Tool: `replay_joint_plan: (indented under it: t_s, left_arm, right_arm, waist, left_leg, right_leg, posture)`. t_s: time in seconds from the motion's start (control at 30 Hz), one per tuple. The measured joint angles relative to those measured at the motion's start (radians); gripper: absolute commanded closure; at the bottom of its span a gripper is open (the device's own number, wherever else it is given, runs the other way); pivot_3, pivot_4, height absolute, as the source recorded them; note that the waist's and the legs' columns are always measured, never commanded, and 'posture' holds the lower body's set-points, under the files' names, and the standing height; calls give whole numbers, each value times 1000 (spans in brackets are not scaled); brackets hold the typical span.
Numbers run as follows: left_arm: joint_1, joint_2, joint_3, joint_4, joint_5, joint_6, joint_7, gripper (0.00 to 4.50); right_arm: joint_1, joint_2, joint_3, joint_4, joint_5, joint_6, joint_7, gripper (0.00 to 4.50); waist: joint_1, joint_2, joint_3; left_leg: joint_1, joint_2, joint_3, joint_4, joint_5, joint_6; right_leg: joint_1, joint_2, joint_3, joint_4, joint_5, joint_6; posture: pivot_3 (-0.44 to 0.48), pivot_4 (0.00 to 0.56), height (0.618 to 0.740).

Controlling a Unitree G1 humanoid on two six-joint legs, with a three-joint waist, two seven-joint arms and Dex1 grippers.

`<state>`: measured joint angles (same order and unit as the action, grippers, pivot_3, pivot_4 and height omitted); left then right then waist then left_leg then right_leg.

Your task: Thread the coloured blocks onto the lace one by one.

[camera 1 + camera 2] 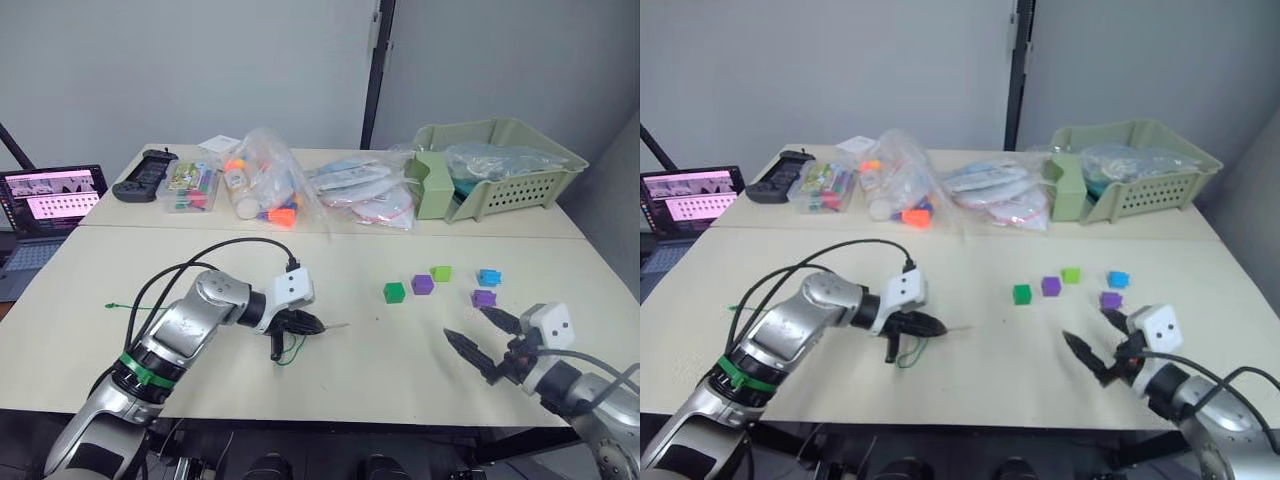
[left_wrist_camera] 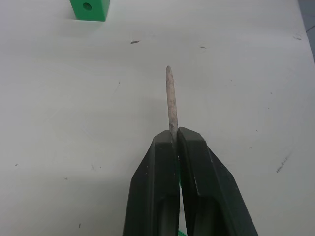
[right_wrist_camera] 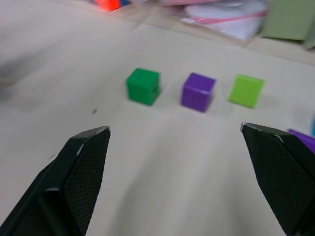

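Note:
My left gripper (image 1: 312, 325) is shut on the lace (image 1: 292, 350), a thin green cord that loops under it and trails off to the left. Its pale stiff tip (image 2: 171, 98) sticks out past the black fingers (image 2: 197, 162) toward the dark green block (image 2: 88, 9). The coloured blocks lie apart on the table to the right: dark green (image 1: 394, 292), purple (image 1: 422, 284), lime green (image 1: 441, 273), blue (image 1: 489, 277) and a second purple (image 1: 484, 297). My right gripper (image 1: 468, 325) hovers open just in front of them, with nothing between its fingers (image 3: 78, 167).
A pale green basket (image 1: 500, 165) stands at the back right. Clear plastic bags of orange-capped items (image 1: 265, 185) and a small box of pens (image 1: 188, 187) lie at the back. A laptop (image 1: 50, 200) sits at the far left.

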<state>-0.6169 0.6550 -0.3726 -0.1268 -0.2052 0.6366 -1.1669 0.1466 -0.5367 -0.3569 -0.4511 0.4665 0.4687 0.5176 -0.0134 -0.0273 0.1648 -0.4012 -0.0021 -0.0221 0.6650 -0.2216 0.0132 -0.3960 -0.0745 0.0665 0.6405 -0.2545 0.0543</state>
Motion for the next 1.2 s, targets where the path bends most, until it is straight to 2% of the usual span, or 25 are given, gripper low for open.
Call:
replay_joint_plan:
  t_s: [0.13, 0.27, 0.43, 0.67, 1.03, 1.13, 1.2]
  left_arm:
    - [8, 36, 12, -64, -22, 28, -14, 4463]
    - [26, 49, 21, -106, -38, 64, -8, 4463]
    - [47, 53, 25, -138, -51, 88, 17, 4463]
    - [67, 53, 29, -161, -65, 108, 44, 4463]
    - [78, 58, 30, -193, -76, 132, 64, 4463]
    - [79, 58, 30, -198, -77, 136, 67, 4500]
    - [79, 58, 30, -200, -77, 139, 68, 4500]
  right_arm:
    - [-120, 56, 26, 27, -94, 107, -217, 0]
    - [-243, 92, 37, 90, -129, 194, -330, 0]
    - [-477, 102, 23, 262, -151, 288, -440, 0]
    - [-682, 8, 22, 532, -171, 419, -441, 0]
    - [-821, -25, 77, 883, -219, 361, -345, 0]
    - [-842, -26, 80, 941, -228, 322, -332, 765]
    - [-850, -26, 81, 969, -233, 299, -322, 1428]
  waist:
    - [0, 1, 0]
    - [-1, 1, 0]
    - [-3, 1, 0]
    - [-3, 1, 0]
    - [-19, 1, 0]
    - [-22, 1, 0]
    - [-24, 1, 0]
  left_leg:
    - [-6, 0, 1, 0, 0, 0]
    - [-7, -1, 1, 0, 0, 0]
    - [-6, -1, 1, 0, 0, 0]
    - [-7, -1, 1, -1, 0, 0]
    - [-7, -1, 1, -2, 0, 0]
    - [-7, -1, 1, -2, 0, 0]
    - [-7, -1, 1, -2, 0, 0]
  right_leg:
    - [-8, 0, 1, 3, 0, 0]
    - [-9, 0, 1, 3, 0, 0]
    - [-8, 1, 2, 3, 0, -1]
    - [-9, 0, 2, 2, 1, -1]
    - [-9, 1, 2, 2, 1, -1]
    - [-9, 0, 2, 2, 1, -1]
    - [-9, 0, 2, 2, 1, -1]
  posture:
    - [0, 150, 740]
    - [0, 150, 740]
    - [0, 150, 740]
    - [0, 150, 740]
    - [0, 150, 740]
    - [0, 150, 740]
    - [0, 150, 740]
